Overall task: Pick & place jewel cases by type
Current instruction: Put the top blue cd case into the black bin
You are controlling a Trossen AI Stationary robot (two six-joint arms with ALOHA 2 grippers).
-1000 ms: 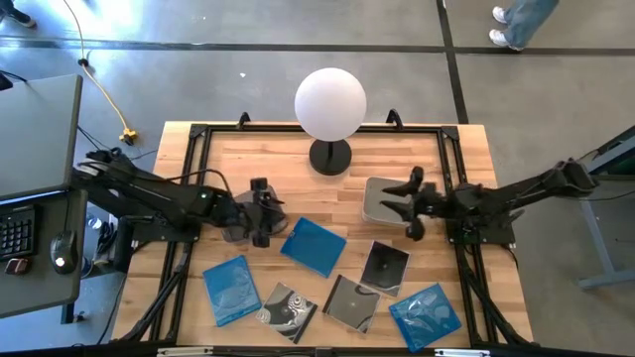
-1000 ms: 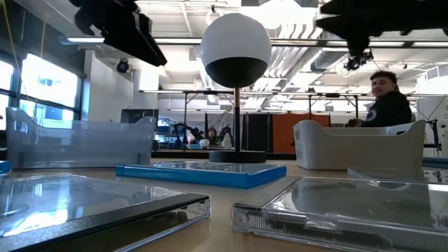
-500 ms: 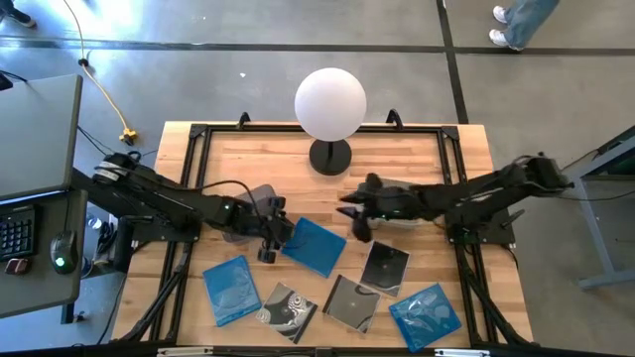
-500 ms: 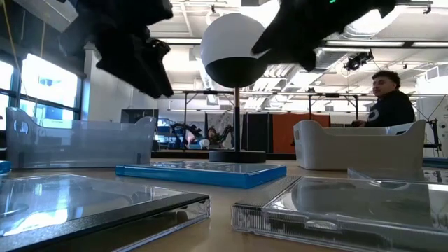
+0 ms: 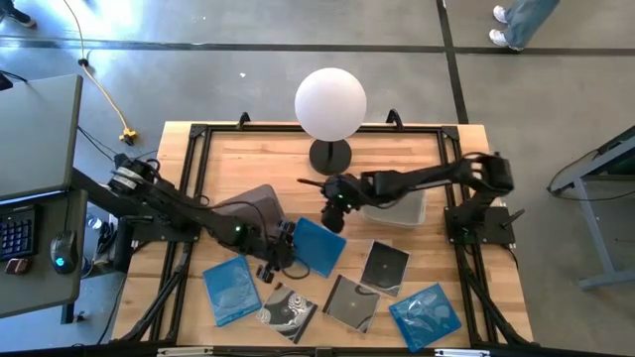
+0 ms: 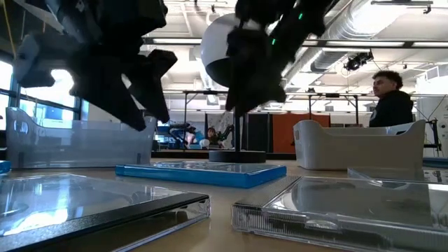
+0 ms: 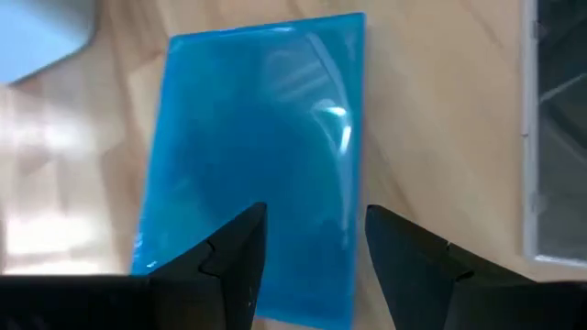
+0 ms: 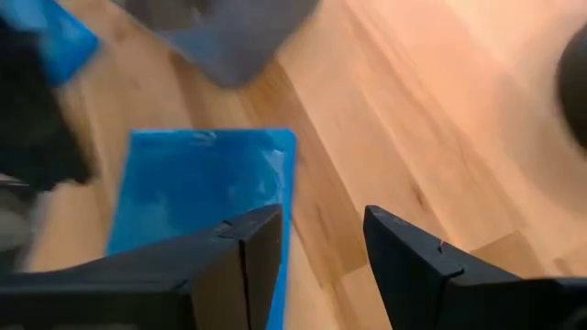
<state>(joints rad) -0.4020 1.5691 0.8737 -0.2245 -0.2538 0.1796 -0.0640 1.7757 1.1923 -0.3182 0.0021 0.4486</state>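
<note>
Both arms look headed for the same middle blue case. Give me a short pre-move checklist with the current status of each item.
1. Left gripper open over the blue jewel case: ok.
2. Right gripper open, at the same case's edge: ok.
3. Only one arm on this case: not ok, both converge on it.
4. Case lying flat on the table, free of other cases: ok.
5. Left tub and right tub unobstructed: cannot tell, the arms cover part of them.

Both grippers (image 5: 281, 253) (image 5: 334, 206) near centre (jaws parted)
</note>
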